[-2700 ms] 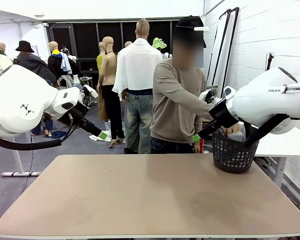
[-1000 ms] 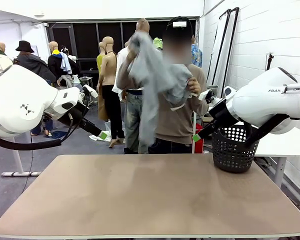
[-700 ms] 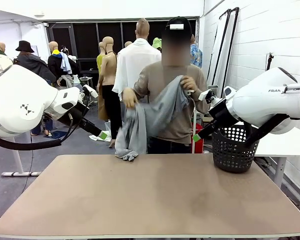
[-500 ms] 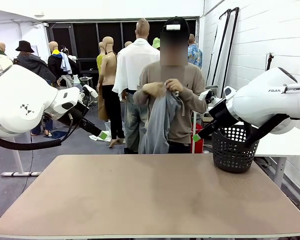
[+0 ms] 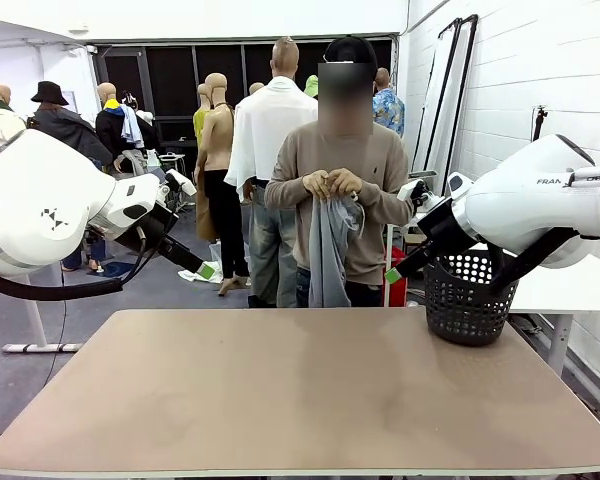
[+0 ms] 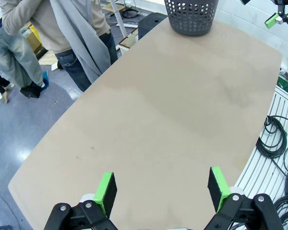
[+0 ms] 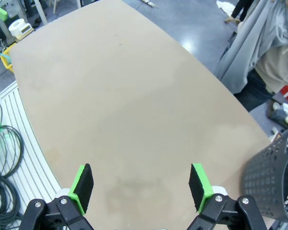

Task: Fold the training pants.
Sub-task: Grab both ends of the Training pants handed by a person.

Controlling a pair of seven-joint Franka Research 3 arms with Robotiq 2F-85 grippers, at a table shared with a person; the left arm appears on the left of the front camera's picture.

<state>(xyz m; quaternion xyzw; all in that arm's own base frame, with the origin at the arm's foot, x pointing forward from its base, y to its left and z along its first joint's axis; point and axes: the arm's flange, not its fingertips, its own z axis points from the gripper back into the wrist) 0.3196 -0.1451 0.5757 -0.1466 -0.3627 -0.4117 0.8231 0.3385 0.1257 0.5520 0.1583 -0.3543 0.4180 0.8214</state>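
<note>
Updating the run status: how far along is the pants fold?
Done: nothing folded yet; the basket stands at the table's far right corner. In hand: the person's hands hold the training pants bunched, hanging beyond the table's far edge. Left: laying them down and every fold; the left gripper and right gripper hang above the tabletop, fingers open, holding nothing.

Soft cloth training pants (image 5: 327,250), matt table (image 5: 280,400)

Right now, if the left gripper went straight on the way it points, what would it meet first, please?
Most likely the table top, near its middle: the left gripper, jaws open, aims down at it, and the way there looks free. Depth is hard to judge.
</note>
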